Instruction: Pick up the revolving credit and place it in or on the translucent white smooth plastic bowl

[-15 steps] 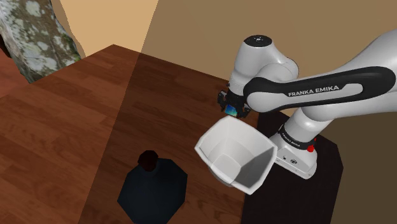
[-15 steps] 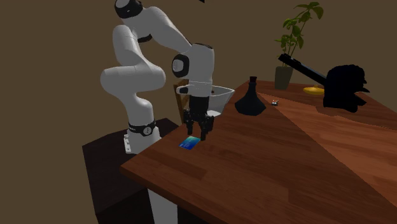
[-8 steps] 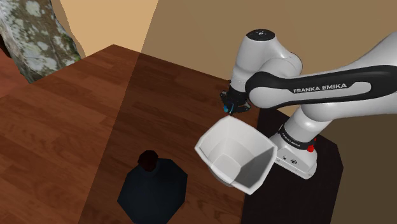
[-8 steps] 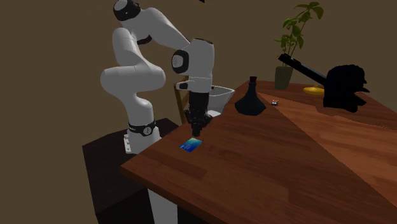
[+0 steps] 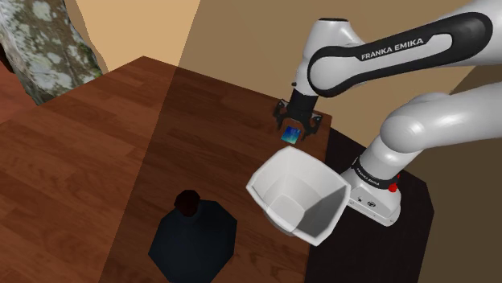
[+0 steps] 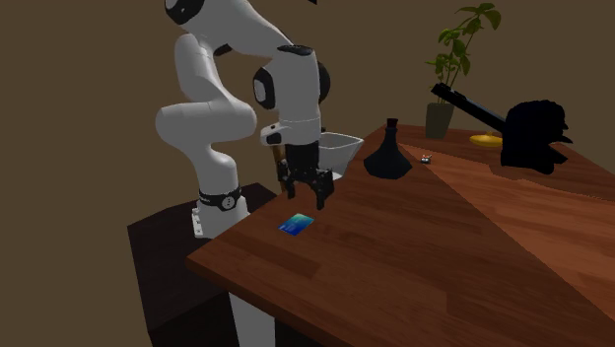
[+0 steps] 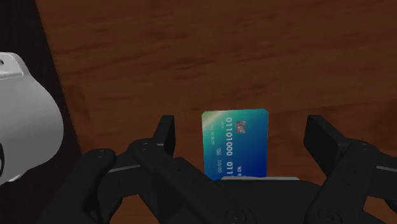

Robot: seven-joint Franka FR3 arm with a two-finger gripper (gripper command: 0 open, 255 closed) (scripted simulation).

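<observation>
Reddish-brown wood makes up the bench (image 5: 96,161), and near its edge by the stand (image 5: 378,249) lies the blue-green card (image 5: 291,134), flat, with its numbers facing up. The black gripper (image 5: 296,125) hangs over the card with its fingers spread wide, one to each side and touching nothing. Close by sits the white bowl (image 5: 322,211), upright and open-mouthed, next along that same edge. In the second exterior view the arm's wrist covers part of its rim. Past the bowl stands a dark flask (image 5: 193,237) with a narrow neck. Farther down the bench I can see a potted plant (image 6: 440,118), a low yellow thing (image 6: 484,141) and a bulky black shape (image 6: 532,133), all well apart from the card.
</observation>
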